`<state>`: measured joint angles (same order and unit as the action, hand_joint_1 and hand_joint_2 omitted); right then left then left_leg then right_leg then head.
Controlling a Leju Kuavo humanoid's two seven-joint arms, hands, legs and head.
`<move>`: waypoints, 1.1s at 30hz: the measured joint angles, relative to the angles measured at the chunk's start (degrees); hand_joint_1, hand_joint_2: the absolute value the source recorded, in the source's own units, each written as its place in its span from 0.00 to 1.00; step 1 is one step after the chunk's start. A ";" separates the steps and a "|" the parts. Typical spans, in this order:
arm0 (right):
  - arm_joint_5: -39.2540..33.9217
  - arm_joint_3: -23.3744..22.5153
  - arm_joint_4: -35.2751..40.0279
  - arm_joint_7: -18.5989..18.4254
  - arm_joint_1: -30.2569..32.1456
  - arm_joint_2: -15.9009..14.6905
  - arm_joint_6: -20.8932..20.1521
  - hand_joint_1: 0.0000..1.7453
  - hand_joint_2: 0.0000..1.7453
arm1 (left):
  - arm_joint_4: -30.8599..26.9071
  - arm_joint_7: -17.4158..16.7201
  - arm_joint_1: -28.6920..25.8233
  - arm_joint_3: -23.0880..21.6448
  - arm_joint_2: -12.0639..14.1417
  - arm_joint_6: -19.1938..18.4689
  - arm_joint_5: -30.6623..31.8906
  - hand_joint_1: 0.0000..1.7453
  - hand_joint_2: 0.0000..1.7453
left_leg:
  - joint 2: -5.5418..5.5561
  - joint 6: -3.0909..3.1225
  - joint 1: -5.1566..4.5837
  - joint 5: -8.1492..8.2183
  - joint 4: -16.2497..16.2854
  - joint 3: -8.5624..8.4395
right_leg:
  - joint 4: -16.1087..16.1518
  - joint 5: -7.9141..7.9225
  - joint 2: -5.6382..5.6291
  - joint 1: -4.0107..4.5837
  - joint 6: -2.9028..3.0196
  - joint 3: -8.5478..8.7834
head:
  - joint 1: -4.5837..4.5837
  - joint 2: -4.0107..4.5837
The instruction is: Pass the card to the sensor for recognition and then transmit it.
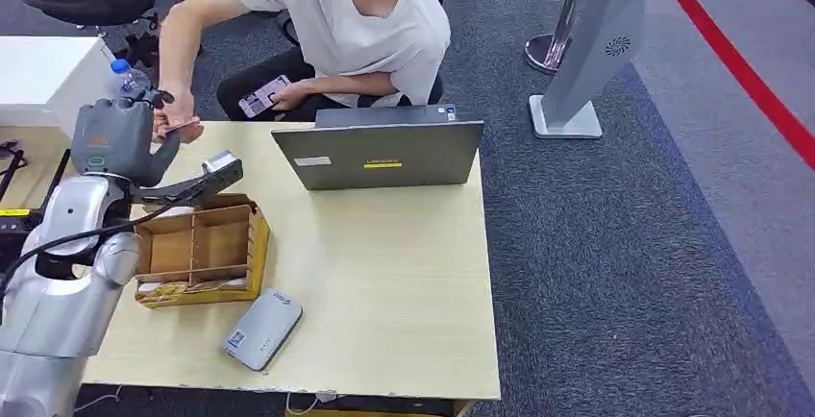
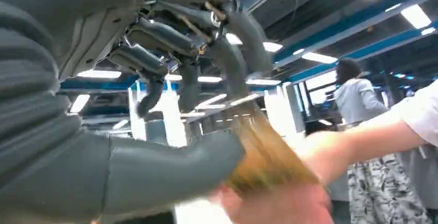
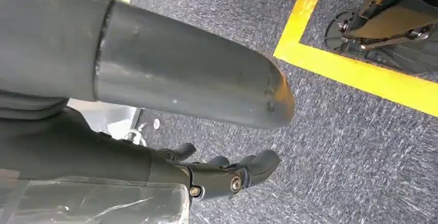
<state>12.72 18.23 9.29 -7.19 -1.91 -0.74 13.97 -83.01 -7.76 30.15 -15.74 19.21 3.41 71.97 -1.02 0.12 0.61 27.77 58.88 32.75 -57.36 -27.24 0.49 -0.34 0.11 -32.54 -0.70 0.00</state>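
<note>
My left hand (image 1: 123, 138) is raised over the table's far left corner, facing a seated person (image 1: 346, 23). In the left wrist view a blurred golden-brown card (image 2: 268, 154) lies between my thumb (image 2: 170, 175) and my curved fingers (image 2: 232, 74), which stand well apart. The person's hand (image 2: 281, 203) grips that card from the other side; from the head view the same hand (image 1: 181, 127) is right beside my fingers. The grey flat sensor (image 1: 262, 329) lies near the table's front edge. My right hand (image 3: 227, 175) hangs over the carpet and holds nothing.
A wooden compartment box (image 1: 202, 249) sits under my left forearm. An open laptop (image 1: 384, 153) stands mid-table at the back. A water bottle (image 1: 125, 76) is behind my hand. The person's other hand holds a phone (image 1: 264, 97).
</note>
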 joint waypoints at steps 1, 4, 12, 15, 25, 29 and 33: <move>-0.04 0.00 0.00 0.00 0.01 0.00 0.00 0.00 0.00 | -0.02 0.02 -0.07 0.00 -0.15 0.20 -0.02 0.00 1.00 | 0.00 0.01 0.00 0.01 0.00 0.01 | 0.00 0.00 0.00 0.00 0.00 -0.01 | -0.02 0.00; -0.22 0.00 0.00 0.06 0.03 0.00 0.02 0.00 0.00 | -1.09 0.63 -1.04 0.00 -0.59 0.61 -0.04 0.00 1.00 | 0.00 0.01 0.00 0.01 0.00 0.00 | 0.00 0.00 0.00 0.00 0.00 -0.01 | -0.02 0.00; -2.36 -0.22 -0.02 0.85 0.28 0.00 1.12 0.00 0.00 | -10.87 2.82 -10.56 -0.70 1.10 -2.71 -1.38 0.00 1.00 | -0.08 0.01 0.01 0.01 -0.03 -0.01 | 0.00 -0.02 -0.10 0.00 0.00 -0.04 | -0.02 0.00; -3.28 -0.53 -0.11 1.05 0.47 0.00 1.31 0.00 0.00 | -14.56 3.52 -15.71 -1.75 3.39 -2.93 -2.36 0.00 1.00 | -0.07 -0.02 0.02 0.05 -0.05 0.02 | 0.00 -0.04 -0.10 0.01 0.00 -0.07 | -0.02 0.00; -5.44 -2.03 -0.48 1.49 1.01 -0.15 1.46 0.00 0.00 | -22.78 6.89 -34.56 -2.16 14.30 -1.46 -7.28 0.00 1.00 | -0.04 -0.02 0.02 0.08 -0.07 0.04 | 0.00 -0.12 -0.05 0.02 0.01 -0.07 | -0.02 0.00; -5.53 -2.12 -0.55 1.64 1.05 -0.24 1.44 0.00 0.00 | -23.87 7.04 -39.03 -1.22 16.07 -1.12 -8.09 0.00 1.00 | -0.04 -0.02 0.02 0.08 -0.07 0.04 | 0.00 -0.12 -0.04 0.01 0.00 -0.06 | -0.02 0.00; -6.10 -2.16 -0.66 1.75 1.04 -0.31 1.47 0.00 0.00 | -24.02 7.06 -41.13 -0.35 16.33 -1.01 -8.63 0.00 1.00 | -0.02 -0.02 0.02 0.07 -0.07 0.03 | 0.00 -0.11 -0.01 0.01 0.00 -0.04 | -0.02 0.00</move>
<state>6.62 16.07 8.63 -5.44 -0.87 -1.05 15.43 -107.03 -0.70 -10.98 -16.09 35.54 2.40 63.34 -1.04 0.11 0.63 27.84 58.81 32.78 -57.36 -27.35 0.48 -0.33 0.11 -32.58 -0.72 0.00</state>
